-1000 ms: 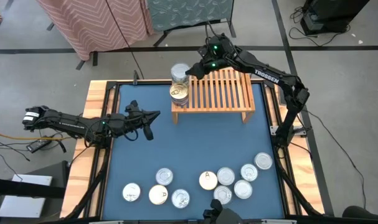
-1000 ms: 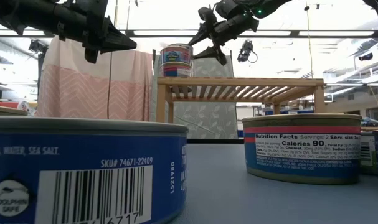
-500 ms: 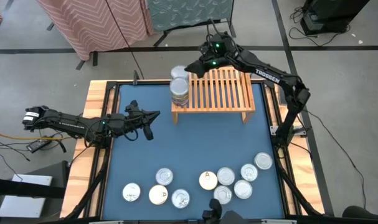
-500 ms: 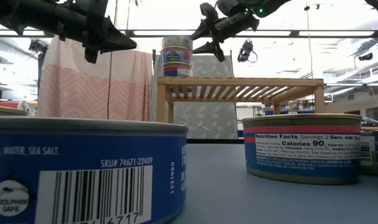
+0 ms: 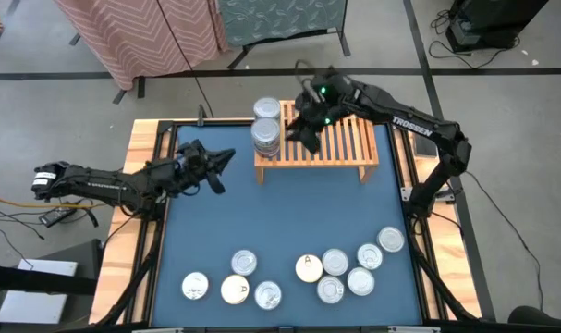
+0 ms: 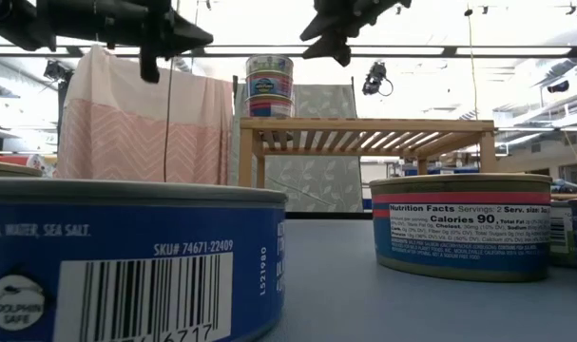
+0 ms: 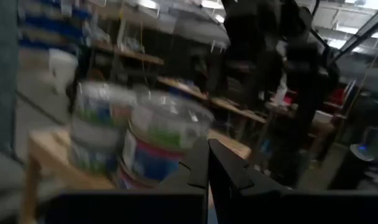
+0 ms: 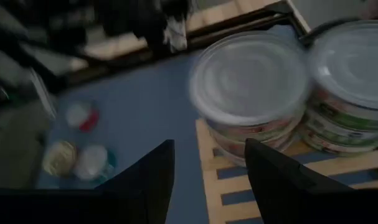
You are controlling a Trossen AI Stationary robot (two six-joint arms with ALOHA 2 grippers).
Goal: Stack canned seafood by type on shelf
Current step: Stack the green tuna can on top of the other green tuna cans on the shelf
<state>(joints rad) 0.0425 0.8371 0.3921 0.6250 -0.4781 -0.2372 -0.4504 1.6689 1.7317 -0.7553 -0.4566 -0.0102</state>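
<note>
A light-wood slatted shelf [image 5: 331, 139] stands on its short legs at the far side of the blue table. Two stacks of canned seafood [image 5: 266, 137] [image 5: 267, 110] stand on its left end; the low view shows the canned seafood [image 6: 269, 85] on the shelf [image 6: 364, 128]. Several loose silver-topped and cream-topped tins [image 5: 335, 263] lie flat near the table's near edge. My right gripper [image 5: 297, 128] [image 8: 207, 146] hangs open above the shelf, right of the stacks [image 8: 251, 87], touching nothing. My left gripper [image 5: 227, 155] [image 7: 208, 144] is shut and empty, raised above the table left of the shelf.
A raised wooden rim [image 5: 141, 139] borders the blue table. Bare blue table [image 5: 298, 213] lies between the shelf and the loose tins. In the low view two tins [image 6: 126, 256] [image 6: 459, 223] stand close to the camera. A pink patterned cloth [image 5: 141, 32] hangs beyond the far edge.
My right gripper, open throughout, has drawn back from the stacked tins toward the table's near edge and swung round over the shelf. My left gripper has risen a little and shifted toward the far edge, staying shut.
</note>
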